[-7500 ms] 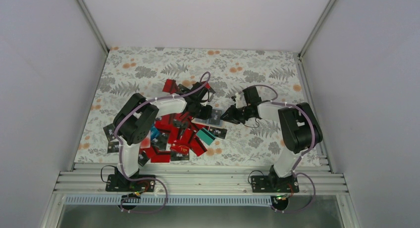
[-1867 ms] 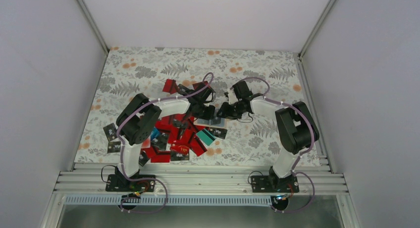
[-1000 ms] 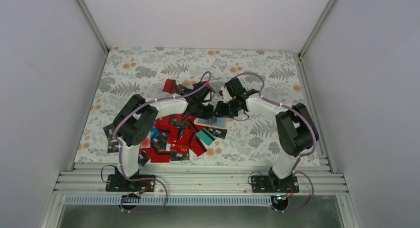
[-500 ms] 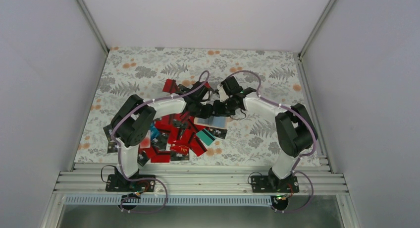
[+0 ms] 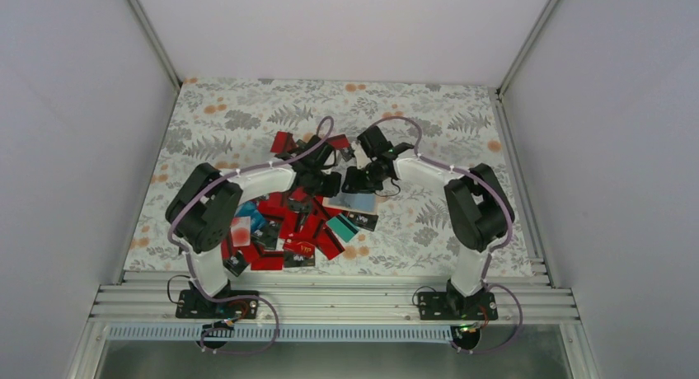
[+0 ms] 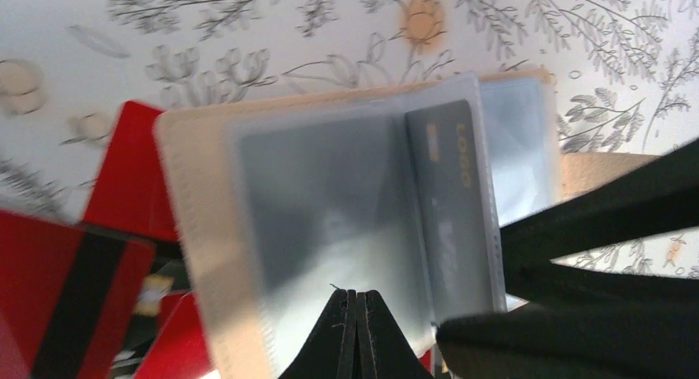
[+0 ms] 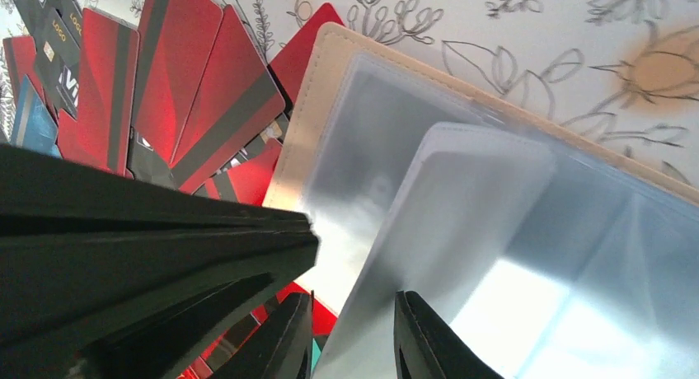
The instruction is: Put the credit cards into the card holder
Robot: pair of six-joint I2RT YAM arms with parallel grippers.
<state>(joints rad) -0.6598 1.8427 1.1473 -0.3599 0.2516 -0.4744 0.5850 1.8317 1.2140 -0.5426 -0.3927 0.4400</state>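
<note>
1. The card holder (image 5: 354, 203) lies open on the table (image 5: 247, 115), at the right edge of the pile of credit cards (image 5: 288, 226). Its tan cover faces down and its clear sleeves face up.
2. Left wrist view: the holder's tan rim overlaps red cards on its left side. One dark card (image 6: 449, 206) with gold print sits inside a clear sleeve.
3. The left tool (image 6: 356, 295) has its fingers pressed fully together with nothing between them. Its tip is over the broad clear sleeve of the holder. It cannot be told whether the tip touches the plastic.
4. The right tool (image 7: 354, 301) has its fingers set a little apart. A raised clear sleeve (image 7: 470, 198) stands up from the holder and runs down into the gap between them. No firm grip on the sleeve can be confirmed.
5. The two tools are close together over the holder. The left tool's black body fills the lower left of the right wrist view.
6. The credit cards are mostly red, with some black and a few teal. They lie loose and overlapping on the table, left of and nearer than the holder.
7. A few black cards lie apart at the near left, beside the left arm.
</note>
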